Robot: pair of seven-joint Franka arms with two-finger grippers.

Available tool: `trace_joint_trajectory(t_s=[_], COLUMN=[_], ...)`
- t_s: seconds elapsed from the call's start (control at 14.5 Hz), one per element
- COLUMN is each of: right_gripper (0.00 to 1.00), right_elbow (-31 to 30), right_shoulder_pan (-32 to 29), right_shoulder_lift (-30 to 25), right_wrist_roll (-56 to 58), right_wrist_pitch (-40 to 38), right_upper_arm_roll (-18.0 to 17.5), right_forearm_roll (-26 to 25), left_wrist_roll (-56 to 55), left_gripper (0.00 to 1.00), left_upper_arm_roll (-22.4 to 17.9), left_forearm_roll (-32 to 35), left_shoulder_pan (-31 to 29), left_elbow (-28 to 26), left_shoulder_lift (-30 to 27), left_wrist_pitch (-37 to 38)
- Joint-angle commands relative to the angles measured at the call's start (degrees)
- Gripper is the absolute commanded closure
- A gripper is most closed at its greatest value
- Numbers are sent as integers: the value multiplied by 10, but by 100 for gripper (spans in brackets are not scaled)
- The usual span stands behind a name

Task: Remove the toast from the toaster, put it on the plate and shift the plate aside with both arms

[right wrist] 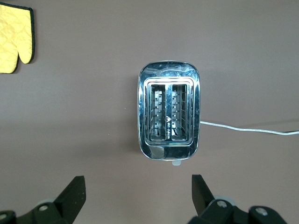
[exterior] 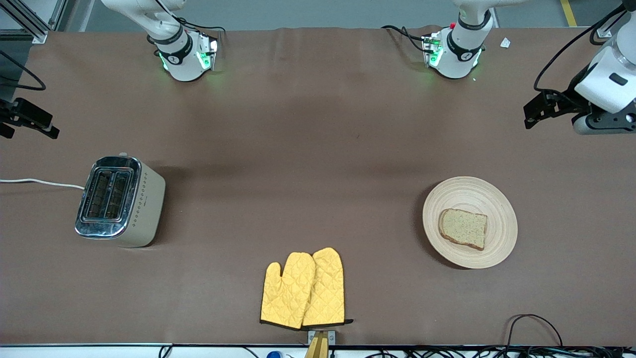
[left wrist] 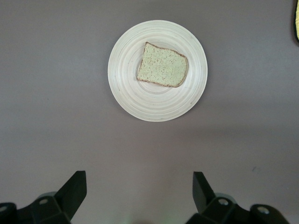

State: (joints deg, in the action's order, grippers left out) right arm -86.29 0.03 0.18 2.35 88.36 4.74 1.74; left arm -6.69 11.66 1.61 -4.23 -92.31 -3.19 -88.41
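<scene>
Toast (exterior: 463, 228) lies flat on the plate (exterior: 492, 251), a little off the plate's centre, and the plate sits on the counter (exterior: 308, 149) toward the left arm's end. Taking the plate as the landmark: the toaster (exterior: 119, 201) stands well apart from it toward the right arm's end, both slots empty, and the yellow oven mitts (exterior: 303, 288) lie between the two, nearer the front camera than the plate. The left claw (left wrist: 139, 196) hangs released in the air farther from the front camera than the plate, fingers spread, holding nothing. The right claw (right wrist: 138, 198) hangs over the counter by the toaster, likewise spread and empty.

By my judgement the toast is delivered and only shifting the plate could remain. The risk lies there: an uneven grip or push on the shallow rim could tilt the plate and slide the loose slice off.
</scene>
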Motion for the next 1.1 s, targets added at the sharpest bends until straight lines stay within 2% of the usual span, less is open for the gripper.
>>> trace_joint_trajectory(t_s=[0.0, 0.34, 1.03], right_gripper=[0, 0, 0], right_elbow=[-20, -20, -20], right_shoulder_pan=[-4, -5, -5], right_shoulder_lift=[-19, -19, -19], right_wrist_roll=[-7, -7, -7], right_wrist_pitch=[2, 2, 2], right_upper_arm_roll=[-6, -6, -6], right_forearm_roll=[-5, -5, -5], left_wrist_roll=[-5, -1, -2], left_gripper=[0, 0, 0], left_upper_arm_roll=[-9, -9, -9], left_forearm_roll=[-17, -13, -11], left_shoulder_pan=[3, 4, 1], left_elbow=[-2, 20, 28], left_shoulder_lift=[-10, 5, 8], left_wrist_pitch=[14, 25, 32])
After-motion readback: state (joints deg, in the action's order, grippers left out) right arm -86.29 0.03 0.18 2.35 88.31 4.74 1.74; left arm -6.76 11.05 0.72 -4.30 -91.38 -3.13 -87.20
